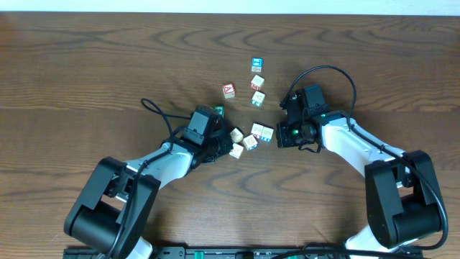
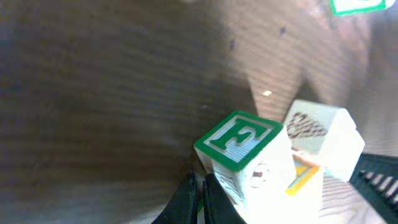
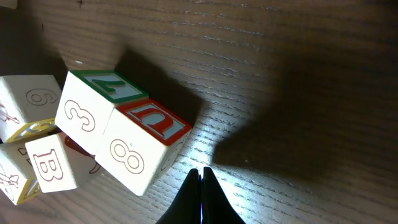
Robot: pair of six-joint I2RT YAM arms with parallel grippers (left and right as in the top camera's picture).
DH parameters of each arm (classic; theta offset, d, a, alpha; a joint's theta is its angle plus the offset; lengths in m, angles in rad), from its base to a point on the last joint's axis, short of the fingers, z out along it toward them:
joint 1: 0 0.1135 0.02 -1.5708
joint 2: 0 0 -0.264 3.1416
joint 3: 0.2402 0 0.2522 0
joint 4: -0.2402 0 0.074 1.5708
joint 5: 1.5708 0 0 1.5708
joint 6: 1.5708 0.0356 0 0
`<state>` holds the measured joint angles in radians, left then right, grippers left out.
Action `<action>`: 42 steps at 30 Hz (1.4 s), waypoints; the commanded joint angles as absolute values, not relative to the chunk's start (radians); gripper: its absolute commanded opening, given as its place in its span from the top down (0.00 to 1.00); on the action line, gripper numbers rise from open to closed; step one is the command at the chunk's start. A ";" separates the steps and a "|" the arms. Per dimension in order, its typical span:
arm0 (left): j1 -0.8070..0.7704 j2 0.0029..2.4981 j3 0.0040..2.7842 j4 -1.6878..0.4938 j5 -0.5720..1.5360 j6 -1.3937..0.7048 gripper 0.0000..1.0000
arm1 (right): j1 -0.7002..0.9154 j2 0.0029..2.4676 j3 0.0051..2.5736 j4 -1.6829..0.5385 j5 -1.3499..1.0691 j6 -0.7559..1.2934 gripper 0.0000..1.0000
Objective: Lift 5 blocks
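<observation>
Five cream blocks point(image 1: 249, 142) cluster on the counter point(image 1: 86, 72) between the left claw point(image 2: 200, 190) and right claw point(image 3: 201, 180), both pinched together, empty. Likely light, rigid, smooth cubes; grip opposite flat faces.

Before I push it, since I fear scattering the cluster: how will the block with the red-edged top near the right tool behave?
The red-edged block looks like stiff wood with flat faces, so it should slide, not roll. It touches the green-edged block, so a push probably shoves both.
</observation>
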<state>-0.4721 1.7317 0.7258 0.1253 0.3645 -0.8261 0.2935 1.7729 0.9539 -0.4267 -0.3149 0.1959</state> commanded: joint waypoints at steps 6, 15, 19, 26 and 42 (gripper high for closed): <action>-0.470 1.745 0.714 0.187 0.335 -0.851 0.93 | 0.313 1.779 0.950 -0.427 -0.311 0.205 0.99; -0.470 1.745 0.715 0.221 0.324 -0.850 0.93 | 0.313 1.779 0.950 -0.426 -0.311 0.205 0.99; -0.470 1.745 0.715 0.246 0.323 -0.838 0.93 | 0.313 1.779 0.950 -0.422 -0.319 0.210 0.99; -0.470 1.745 0.716 0.246 0.321 -0.823 0.93 | 0.317 1.779 0.950 -0.412 -0.319 0.391 0.99; -0.470 1.745 0.716 0.245 0.321 -0.796 0.93 | 0.371 1.779 0.950 -0.343 -0.362 0.241 0.99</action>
